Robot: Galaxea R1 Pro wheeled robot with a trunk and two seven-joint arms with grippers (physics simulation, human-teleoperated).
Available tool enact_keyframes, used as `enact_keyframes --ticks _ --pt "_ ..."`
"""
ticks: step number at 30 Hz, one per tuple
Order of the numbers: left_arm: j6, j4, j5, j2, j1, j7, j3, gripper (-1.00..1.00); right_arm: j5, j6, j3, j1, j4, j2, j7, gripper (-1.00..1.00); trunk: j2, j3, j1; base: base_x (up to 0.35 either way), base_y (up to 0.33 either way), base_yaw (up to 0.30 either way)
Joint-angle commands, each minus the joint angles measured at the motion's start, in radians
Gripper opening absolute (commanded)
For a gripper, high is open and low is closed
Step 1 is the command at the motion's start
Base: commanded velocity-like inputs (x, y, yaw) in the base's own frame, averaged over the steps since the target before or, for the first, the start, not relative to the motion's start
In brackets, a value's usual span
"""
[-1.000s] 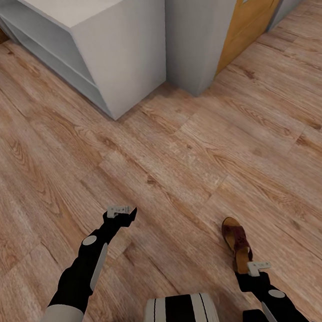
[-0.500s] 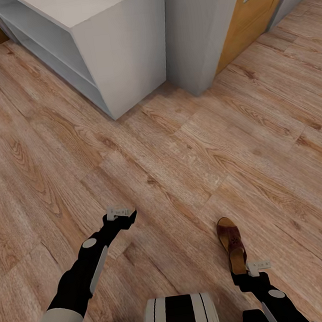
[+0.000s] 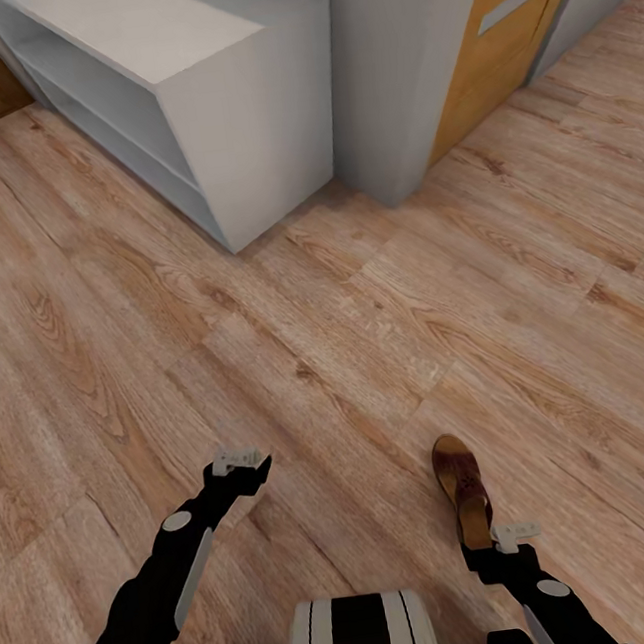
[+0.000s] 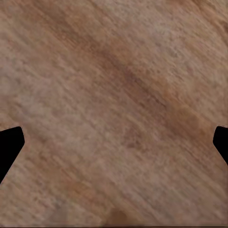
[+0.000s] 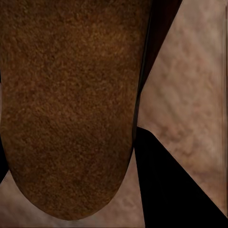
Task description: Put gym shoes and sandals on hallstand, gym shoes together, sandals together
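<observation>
Wood-plank corridor floor point(image 3: 344, 339) across the whole scene, light brown w/ grain. Far left: pale grey hallstand point(image 3: 239, 141), open shelves facing left, nothing seen on top. Near left: left gripper point(image 3: 241, 465) hovers over bare planks, holds nothing; in left wrist view the finger tips sit at opposite edges, so spread wide. Centre far: grey wall corner, orange-brown door point(image 3: 498, 28) to its right. Near right: one sandal point(image 3: 461, 488), dark brown straps, lighter footbed, heel end at right gripper point(image 3: 502, 540). Right gripper appears clamped on the heel; right wrist view shows footbed point(image 5: 66, 104) close up, a dark finger beside it.

Risks, my read: grip is at heel end only, so sandal could pivot or slip out while base drives to rack. Rack well apart, far-left, so long carry.

Sandal long axis runs near-to-far, toe pointing far, tilted slightly left. Whether it's off the floor, can't tell.
</observation>
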Motion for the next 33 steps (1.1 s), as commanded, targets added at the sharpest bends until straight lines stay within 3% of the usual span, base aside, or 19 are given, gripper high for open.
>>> enact_keyframes --ticks 1,7,11,16,22,23,33 --pt "0.004 0.005 0.007 0.002 0.001 -0.001 -0.001 1.0 -0.004 0.006 -0.001 0.0 -0.002 0.0 -0.002 -1.0 0.0 0.003 -0.001 0.0 0.0 0.0" --pt "-0.092 0.118 0.007 0.009 0.005 0.002 0.004 1.0 -0.004 0.005 -0.004 0.0 -0.007 0.0 -0.008 -1.0 0.001 0.027 -0.003 0.0 0.0 0.0" --pt "-0.119 0.164 0.007 0.017 0.006 0.003 0.005 1.0 -0.004 0.004 -0.004 0.0 -0.01 0.0 -0.01 -1.0 0.002 0.042 -0.005 0.0 0.0 0.0" --pt "-0.131 0.204 0.012 0.042 0.006 0.004 0.005 1.0 -0.004 0.002 -0.003 0.0 -0.01 0.0 -0.011 -1.0 0.004 0.061 -0.007 0.0 0.0 0.0" --pt "-0.135 0.224 0.014 0.054 0.006 0.005 0.006 1.0 -0.003 -0.048 -0.002 0.0 -0.005 0.0 -0.011 -1.0 0.005 0.085 -0.01 0.0 0.0 0.0" --pt "-0.134 0.228 0.011 0.058 0.006 0.004 0.03 1.0 -0.003 -0.073 -0.001 0.0 -0.004 0.0 -0.011 -1.0 0.005 0.089 -0.01 0.0 0.0 0.0" --pt "-0.134 0.23 0.01 0.059 0.006 0.004 0.042 1.0 -0.003 -0.075 -0.002 0.0 -0.004 0.0 -0.01 -1.0 0.008 0.137 -0.015 0.0 0.0 -0.018"
